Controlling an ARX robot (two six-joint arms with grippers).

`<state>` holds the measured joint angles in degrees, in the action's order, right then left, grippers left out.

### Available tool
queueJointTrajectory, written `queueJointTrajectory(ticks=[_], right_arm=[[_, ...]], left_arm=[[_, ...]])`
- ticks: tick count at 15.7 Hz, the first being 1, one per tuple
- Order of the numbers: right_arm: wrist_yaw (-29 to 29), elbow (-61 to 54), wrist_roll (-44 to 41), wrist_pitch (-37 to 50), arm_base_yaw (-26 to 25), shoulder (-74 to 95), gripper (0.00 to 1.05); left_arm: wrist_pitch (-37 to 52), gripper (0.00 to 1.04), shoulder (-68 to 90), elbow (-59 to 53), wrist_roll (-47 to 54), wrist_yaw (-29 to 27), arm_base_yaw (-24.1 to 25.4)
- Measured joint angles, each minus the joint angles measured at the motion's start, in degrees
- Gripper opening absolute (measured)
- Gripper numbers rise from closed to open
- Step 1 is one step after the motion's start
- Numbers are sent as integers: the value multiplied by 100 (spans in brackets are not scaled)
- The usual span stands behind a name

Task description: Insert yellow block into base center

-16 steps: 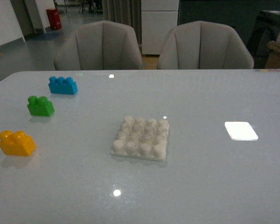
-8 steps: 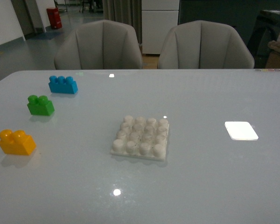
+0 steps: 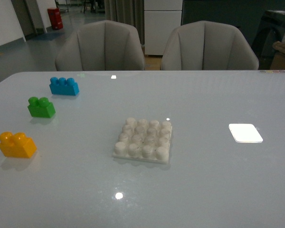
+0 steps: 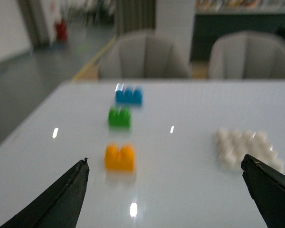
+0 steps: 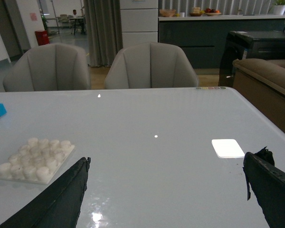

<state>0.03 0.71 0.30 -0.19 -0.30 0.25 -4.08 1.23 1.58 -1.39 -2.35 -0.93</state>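
The yellow block (image 3: 17, 145), orange-yellow with two studs, sits on the table at the front left. It also shows blurred in the left wrist view (image 4: 119, 157). The base (image 3: 143, 140), a whitish studded square plate, lies in the middle of the table, bare on top; it also shows in the left wrist view (image 4: 247, 148) and the right wrist view (image 5: 34, 159). Neither arm shows in the front view. My left gripper (image 4: 165, 164) is open and empty, above the table short of the yellow block. My right gripper (image 5: 166, 161) is open and empty, over bare table beside the base.
A green two-stud brick (image 3: 41, 107) and a blue three-stud brick (image 3: 63, 86) sit behind the yellow block at the left. A bright white rectangle of reflected light (image 3: 245, 133) lies at the right. Two grey chairs (image 3: 100, 46) stand past the table's far edge.
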Motion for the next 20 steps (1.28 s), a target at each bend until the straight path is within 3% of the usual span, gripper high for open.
queueJointTrajectory(ticks=[2,3,5,8,11,15,20], right_arm=[[-7,0,-11,2,2,0,98],[2,0,-11,0,2,0,98],[-2,0,-11,0,0,0,98],[0,0,-11,0,-2,0,98],[0,0,-11,-2,-2,0,98],[0,0,-11,-2,-2,0,98],[0,0,-11,0,-2,0,98]], left_arm=[[-1307,98,1104,772,-905,-1412,-835],[-1298,98,1082,861,-1093,-1547,-789],[-627,98,1335,999,-1139,-1073,-201],[1591,98,3803,1169,-601,424,997],[3530,98,7469,2691,160,1095,1228],[3351,98,10054,3985,599,1408,1189],[3095,98,10852,4592,754,1853,1290]])
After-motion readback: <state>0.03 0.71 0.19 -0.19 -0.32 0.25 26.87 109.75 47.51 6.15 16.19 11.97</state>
